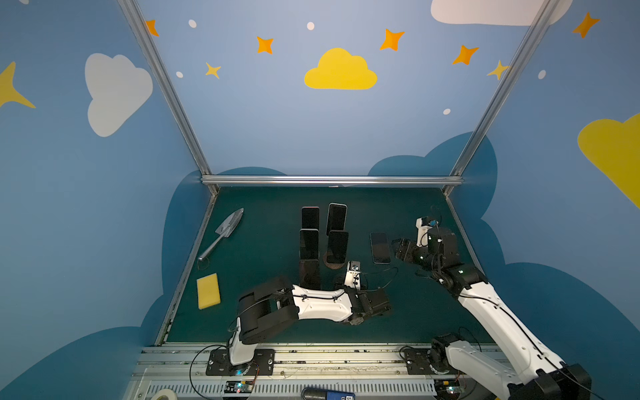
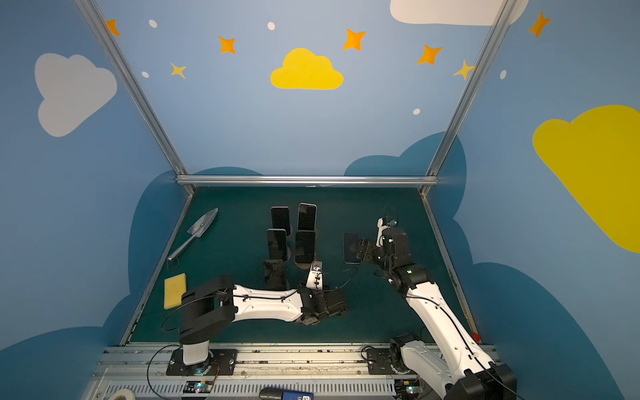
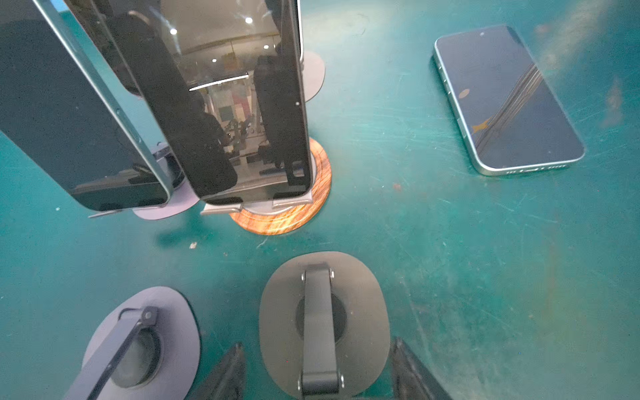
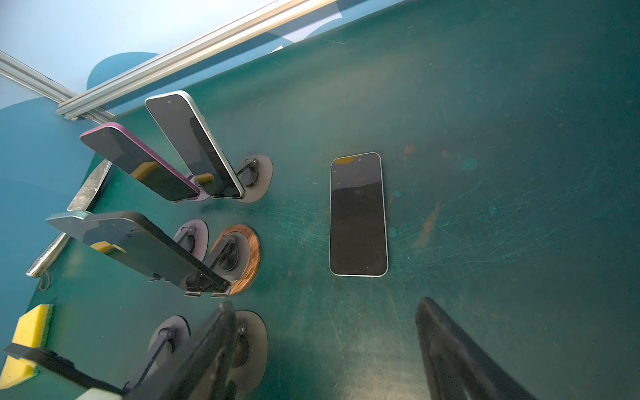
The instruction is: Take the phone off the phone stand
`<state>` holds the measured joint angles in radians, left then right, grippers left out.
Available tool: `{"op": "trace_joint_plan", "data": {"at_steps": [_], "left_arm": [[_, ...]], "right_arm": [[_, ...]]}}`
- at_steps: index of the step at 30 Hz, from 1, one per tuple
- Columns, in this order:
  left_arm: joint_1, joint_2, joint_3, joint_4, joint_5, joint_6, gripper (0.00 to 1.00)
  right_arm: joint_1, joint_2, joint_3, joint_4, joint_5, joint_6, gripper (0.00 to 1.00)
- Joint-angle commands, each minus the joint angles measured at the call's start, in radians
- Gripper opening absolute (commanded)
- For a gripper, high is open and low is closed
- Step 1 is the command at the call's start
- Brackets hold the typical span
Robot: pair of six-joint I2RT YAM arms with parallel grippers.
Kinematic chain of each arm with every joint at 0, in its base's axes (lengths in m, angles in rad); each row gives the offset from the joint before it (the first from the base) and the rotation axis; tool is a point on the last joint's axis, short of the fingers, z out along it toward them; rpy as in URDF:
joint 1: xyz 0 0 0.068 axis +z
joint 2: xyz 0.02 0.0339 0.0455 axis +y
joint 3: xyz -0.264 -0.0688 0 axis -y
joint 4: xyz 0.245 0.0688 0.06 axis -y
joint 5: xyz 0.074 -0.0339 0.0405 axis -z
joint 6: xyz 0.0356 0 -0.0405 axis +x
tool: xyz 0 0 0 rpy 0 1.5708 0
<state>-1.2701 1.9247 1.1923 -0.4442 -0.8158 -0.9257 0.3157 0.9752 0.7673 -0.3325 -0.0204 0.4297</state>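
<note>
Straddling a phone stand [image 3: 323, 325] — left claw [image 3: 318, 343], clear only wrist-side.

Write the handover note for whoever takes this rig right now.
Right gripper: open, empty, next to the flat phone, which lies screen-up on the table.
Left gripper: straddling the empty stand; grip unclear.
Done: one phone is off its stand.
Left: pull both arms back; other phones, like the purple phone, sit on stands.
</note>
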Motion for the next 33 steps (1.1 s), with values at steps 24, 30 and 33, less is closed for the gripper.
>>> {"op": "trace_joint_plan", "data": {"at_steps": [24,30,33], "left_arm": [[-0.146,-0.211,-0.089,-0.067,-0.023,0.143,0.62],[-0.175,-0.247,-0.04,-0.175,-0.017,0.035,0.8],[-0.175,-0.242,-0.04,-0.199,0.009,-0.047,0.95]], "right_arm": [[-0.013,-0.042,-0.017,0.001,0.01,-0.002,0.81],[-0.017,-0.037,-0.013,-0.008,0.011,-0.016,0.81],[-0.019,-0.035,-0.012,-0.005,0.011,-0.019,0.82]]}}
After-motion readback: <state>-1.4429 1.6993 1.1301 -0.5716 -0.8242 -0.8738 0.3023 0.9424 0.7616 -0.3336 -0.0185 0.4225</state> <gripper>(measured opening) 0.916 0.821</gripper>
